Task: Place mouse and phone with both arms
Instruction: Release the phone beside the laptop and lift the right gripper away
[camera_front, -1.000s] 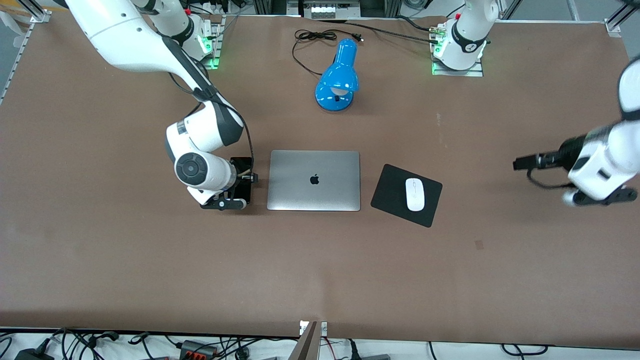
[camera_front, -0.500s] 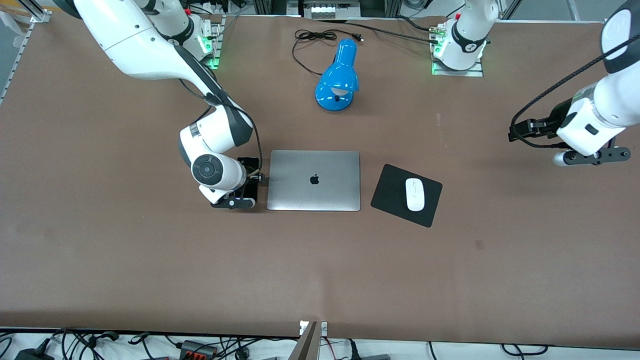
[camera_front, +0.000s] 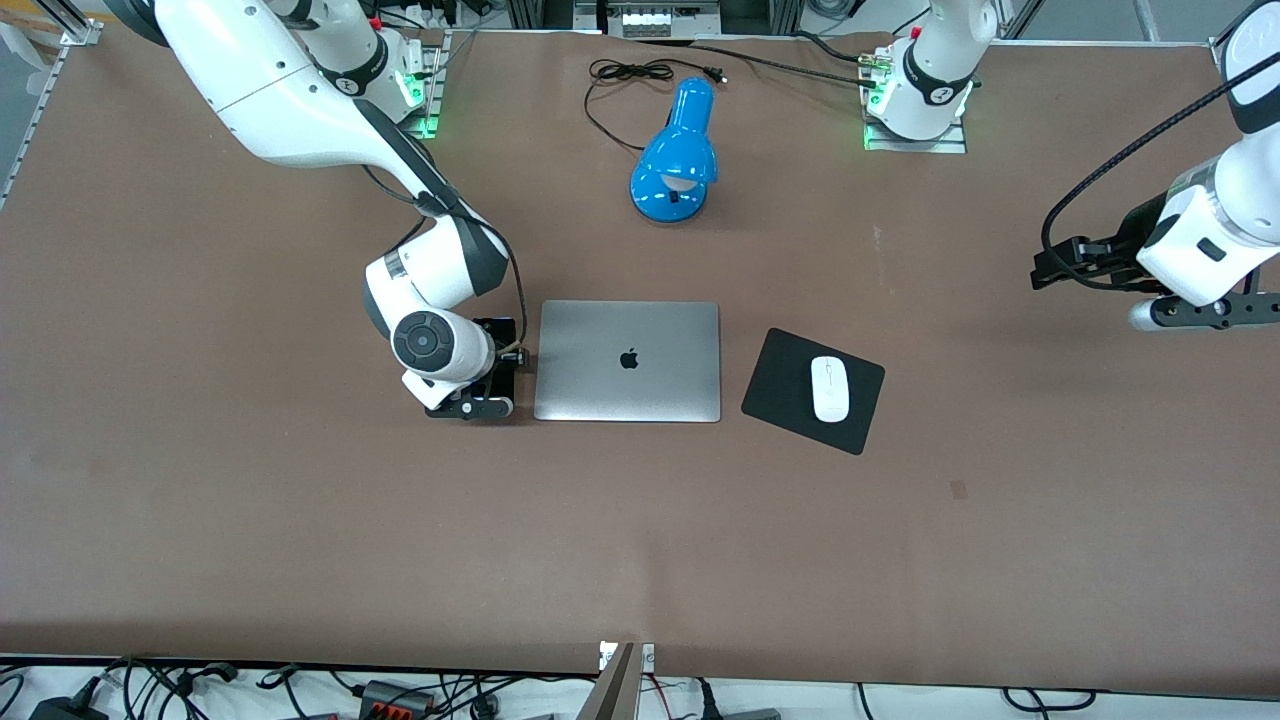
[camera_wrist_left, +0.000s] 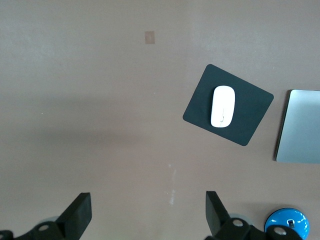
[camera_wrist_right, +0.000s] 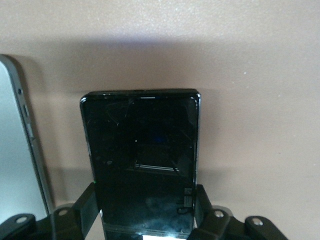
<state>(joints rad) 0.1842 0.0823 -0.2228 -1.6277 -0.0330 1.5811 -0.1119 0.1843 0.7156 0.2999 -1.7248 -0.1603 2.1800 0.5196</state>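
While the matte brown table (camera_front: 640, 540) carries everything, the right gripper (camera_wrist_right: 145, 220) sits low just beside the closed silver laptop (camera_front: 628, 361), at the laptop's edge toward the right arm's end, fingers clamped on the sides of the phone (camera_wrist_right: 142, 165). Phone is a slim black slab, glossy face with rounded corners, lying parallel to the laptop's edge and close to it without touching. Whether the phone rests flat on the table, cannot tell. Mouse (camera_front: 828, 388) is a smooth white oval with a thin line on top, lying on a thin black square mouse pad (camera_front: 790, 375) beside the laptop toward the left arm's end. Left gripper (camera_wrist_left: 147, 215) hangs over bare table toward the left arm's end, well apart from the mouse, fingers spread wide, holding nothing. Glossy blue lamp (camera_front: 676, 155) lies farther from the front camera than the laptop.
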